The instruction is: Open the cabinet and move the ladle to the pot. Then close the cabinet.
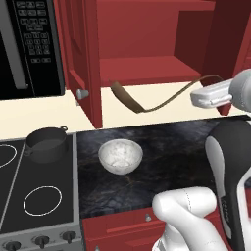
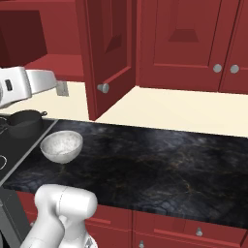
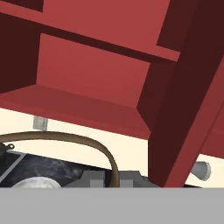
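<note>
The dark red cabinet [image 1: 147,68] stands open, both tall doors swung out and its shelf [image 3: 87,105] bare. The slim brown ladle [image 1: 147,105] hangs in the air just below and in front of the shelf, with its oval bowl to the left and its long handle arcing right into my gripper [image 1: 198,95]. In the hand view the ladle handle [image 3: 87,142] curves down between the fingertips, and the gripper [image 3: 114,178] is shut on it. The dark grey pot [image 1: 46,142] sits on the stove's back corner, down and left of the ladle bowl.
A pale speckled bowl [image 1: 120,156] rests on the black counter [image 2: 160,155] between pot and arm. The open left door [image 1: 81,54] with its knob [image 1: 82,93] juts out above the pot. A black microwave [image 1: 29,44] hangs at far left. Closed red cabinets [image 2: 193,43] stand to the right.
</note>
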